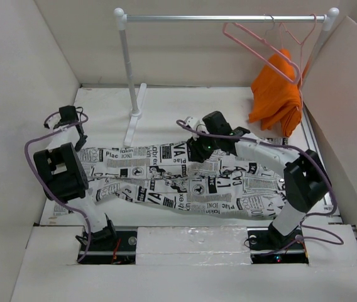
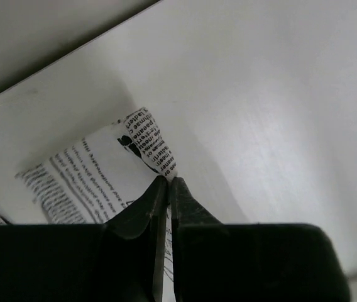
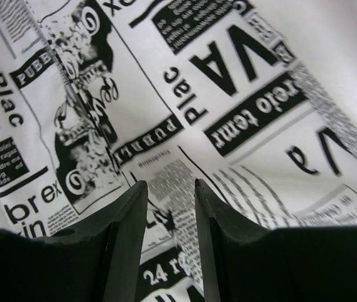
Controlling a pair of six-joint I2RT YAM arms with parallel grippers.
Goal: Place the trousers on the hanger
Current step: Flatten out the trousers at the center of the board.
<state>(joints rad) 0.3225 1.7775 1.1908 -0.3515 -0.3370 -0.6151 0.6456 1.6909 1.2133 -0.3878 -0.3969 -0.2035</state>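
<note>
1. Across the middle of the bench (image 1: 166, 107), the trousers (image 1: 185, 182) lie flat, running from left to right. The right arm's links cover part of their right end, and the left arm's elbow hides part of their left end.
2. At the trousers' far left corner, the left tool (image 1: 80, 139) points down. In its wrist view the left tool (image 2: 168, 182) is clenched on a peaked corner of the printed cloth. The tool's dark body hides how much cloth sits between the fingers.
3. Over the far edge of the trousers, near their middle, sits the right tool (image 1: 195, 151). In its wrist view the right tool (image 3: 169, 185) is released, its jaws apart and the print showing in the gap. I cannot tell whether the tips touch the cloth.
4. The hanger (image 1: 261, 50) hangs tilted on the rail (image 1: 222, 18) at the far right, well apart from the trousers. Its slim hook is hard to make out against the wall.
5. A redder hanger (image 1: 301, 30) hangs just beside it, with an orange cloth (image 1: 278, 94) below. Which hanger carries the cloth I cannot tell.
6. The rack's left post (image 1: 130, 82) stands just behind the trousers. Bare bench lies between it and the orange cloth. The left wall is near the left tool, and the trousers' near edge runs close to the bench's near edge.
</note>
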